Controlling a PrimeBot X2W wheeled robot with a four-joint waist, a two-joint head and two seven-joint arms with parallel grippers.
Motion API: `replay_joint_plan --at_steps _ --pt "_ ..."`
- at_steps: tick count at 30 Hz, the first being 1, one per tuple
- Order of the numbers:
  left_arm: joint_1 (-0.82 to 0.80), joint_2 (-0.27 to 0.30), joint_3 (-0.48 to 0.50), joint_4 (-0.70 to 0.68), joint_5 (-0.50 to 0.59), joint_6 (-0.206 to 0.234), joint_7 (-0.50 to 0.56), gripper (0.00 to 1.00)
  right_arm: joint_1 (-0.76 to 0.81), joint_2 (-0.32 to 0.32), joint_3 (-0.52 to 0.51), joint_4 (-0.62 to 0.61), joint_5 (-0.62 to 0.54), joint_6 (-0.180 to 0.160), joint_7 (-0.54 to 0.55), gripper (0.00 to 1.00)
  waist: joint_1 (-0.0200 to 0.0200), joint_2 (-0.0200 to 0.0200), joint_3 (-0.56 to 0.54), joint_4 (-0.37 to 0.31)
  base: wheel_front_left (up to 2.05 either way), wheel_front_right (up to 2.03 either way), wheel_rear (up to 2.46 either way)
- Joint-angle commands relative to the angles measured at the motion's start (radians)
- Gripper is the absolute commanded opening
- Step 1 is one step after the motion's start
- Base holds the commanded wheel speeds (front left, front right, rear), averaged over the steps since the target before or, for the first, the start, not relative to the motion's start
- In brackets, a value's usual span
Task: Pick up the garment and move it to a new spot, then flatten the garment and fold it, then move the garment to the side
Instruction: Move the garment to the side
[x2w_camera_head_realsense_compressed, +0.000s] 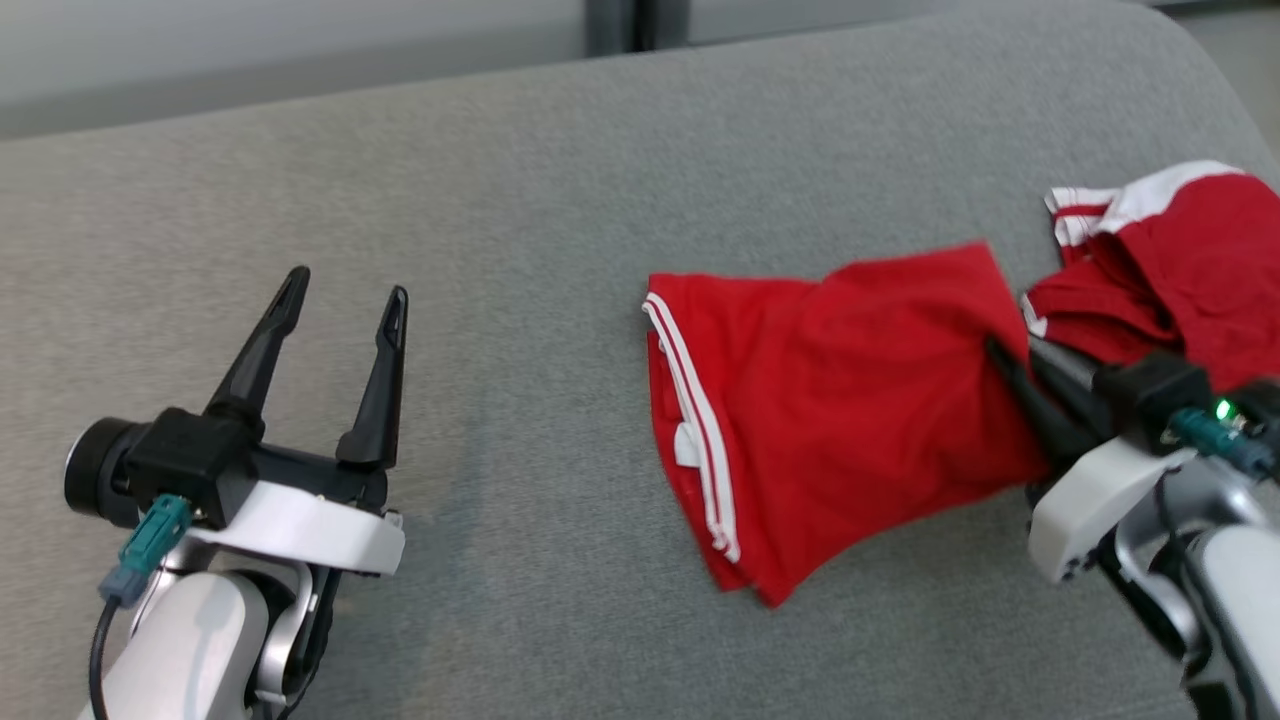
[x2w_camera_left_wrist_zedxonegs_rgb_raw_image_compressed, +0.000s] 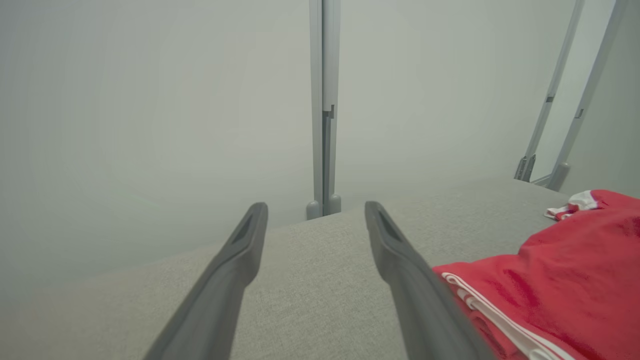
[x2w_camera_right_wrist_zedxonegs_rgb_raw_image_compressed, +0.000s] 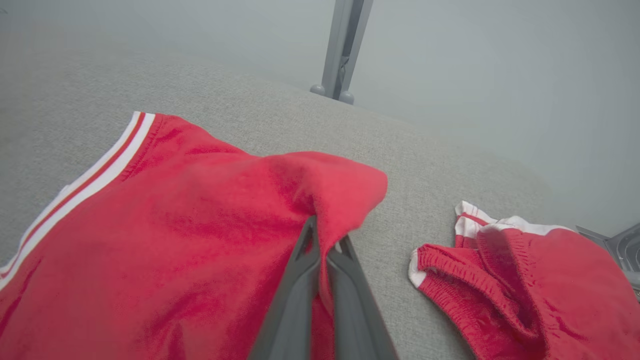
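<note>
The garment is clamped at its right edge by the right gripper, its length laid toward the spread-open left gripper.

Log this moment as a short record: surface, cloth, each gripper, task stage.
surface: grey fabric surface
garment: red garment, folded, white-striped hem at its left end in the head view
other cloth: bunched red cloth with an elastic band and white trim, to the garment's right; cannot tell if the two are joined
left gripper: open, over bare surface, apart from the garment
right gripper: shut, pinching a fold at the garment's right edge
task stage: garment gripped, already folded
</note>
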Motion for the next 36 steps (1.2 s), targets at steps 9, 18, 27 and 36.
replay_joint_plan --at_steps 9,18,27,36 --pt "-0.117 0.031 -0.031 -0.036 0.041 -0.032 0.042 1.00 -0.243 -0.238 0.024 0.030 0.031 -0.001 -0.061 0.00 0.0000 -0.0001 0.212 -0.116 0.00 0.00 0.00" --pt "-0.172 0.032 -0.056 -0.039 0.052 -0.054 0.053 1.00 -0.341 -0.396 -0.054 0.216 0.078 -0.001 -0.185 0.00 0.0000 -0.0001 0.293 -0.120 0.00 0.00 0.00" --pt "-0.208 0.023 -0.078 -0.024 0.056 -0.068 0.049 1.00 -0.426 -0.353 -0.139 0.468 0.053 -0.001 -0.268 1.00 0.0000 -0.0001 0.318 -0.101 0.00 0.00 0.00" --pt "-0.191 0.017 -0.078 0.004 0.034 -0.061 0.032 1.00 -0.432 -0.224 -0.249 0.623 -0.004 -0.001 -0.354 1.00 0.0000 -0.0001 0.282 -0.102 0.00 0.00 0.00"
